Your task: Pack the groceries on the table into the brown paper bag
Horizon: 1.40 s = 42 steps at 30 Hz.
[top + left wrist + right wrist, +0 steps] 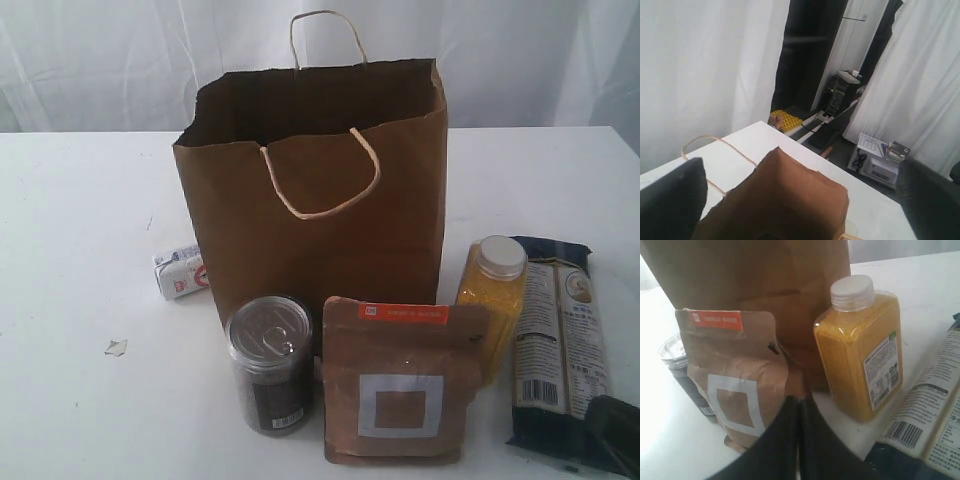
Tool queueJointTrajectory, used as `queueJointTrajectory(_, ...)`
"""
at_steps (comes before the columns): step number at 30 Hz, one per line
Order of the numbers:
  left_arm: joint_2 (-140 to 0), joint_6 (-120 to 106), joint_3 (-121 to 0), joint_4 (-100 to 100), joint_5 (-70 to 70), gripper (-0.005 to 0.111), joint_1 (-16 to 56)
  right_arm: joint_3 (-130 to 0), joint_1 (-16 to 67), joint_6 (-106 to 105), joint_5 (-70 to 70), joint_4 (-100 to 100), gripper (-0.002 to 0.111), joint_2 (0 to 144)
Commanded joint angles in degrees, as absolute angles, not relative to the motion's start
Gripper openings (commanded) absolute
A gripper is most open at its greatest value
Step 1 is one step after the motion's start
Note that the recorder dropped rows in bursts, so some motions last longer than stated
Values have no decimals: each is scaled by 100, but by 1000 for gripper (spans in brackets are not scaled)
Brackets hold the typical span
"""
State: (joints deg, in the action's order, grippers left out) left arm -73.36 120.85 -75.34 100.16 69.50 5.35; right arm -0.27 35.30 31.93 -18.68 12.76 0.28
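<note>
Groceries stood outside the bag (330,200), whose dark inside could not be read. A can (270,362) and a pouch (400,392) stood just in front of the bag, and a bottle (492,300) was at its front right corner. A packet (560,350) lay flat to the right of the bottle, and a carton (180,271) lay on its side at the bag's left, all on the white table (70,390). The right claw (799,440) was clenched on nothing, low over the table. The pouch was well ahead of its tips to the left and the bottle ahead on the other side, with the bag behind both. Both stood upright with their long axes vertical, while the packet's long axis ran front to back beside the bag. The right arm looked the nearer to them, and its claw would have to spread before taking either. The left claw (801,175) hung released and wide above the bag's rim, gripping nothing. The bag was creased kraft paper and the pouch matte brown with an orange strip and a white square. The bottle was squarish clear plastic full of yellow grain under a white cap. The can was clear-walled with a metal pull-tab lid, and the packet was glossy dark-blue film.
</note>
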Motion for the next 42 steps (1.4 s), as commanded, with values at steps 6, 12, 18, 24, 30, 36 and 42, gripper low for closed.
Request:
queueJointTrajectory(6, -7268, 12105, -7539, 9995, 6996, 105, 517, 0, 3533, 3197, -1789, 1356, 0, 0)
queueJointTrajectory(12, -7268, 12105, -7539, 9995, 6996, 105, 517, 0, 3533, 2572, -2006, 1310, 0, 0)
queueJointTrajectory(18, -7268, 12105, -7539, 9995, 6996, 105, 517, 0, 3396, 811, -2006, 802, 0, 0)
queueJointTrajectory(24, -7268, 12105, -7539, 9995, 6996, 105, 517, 0, 3403, 811, -1965, 780, 0, 0)
queueJointTrajectory(30, -7268, 12105, -7539, 9995, 6996, 105, 517, 0, 3403, 811, -1965, 780, 0, 0)
queueJointTrajectory(36, -7268, 12105, -7539, 9995, 6996, 105, 517, 0, 3403, 811, -1965, 780, 0, 0)
queueJointTrajectory(42, -7268, 11886, -7539, 9870, 6996, 105, 517, 0, 3403, 811, -1965, 780, 0, 0)
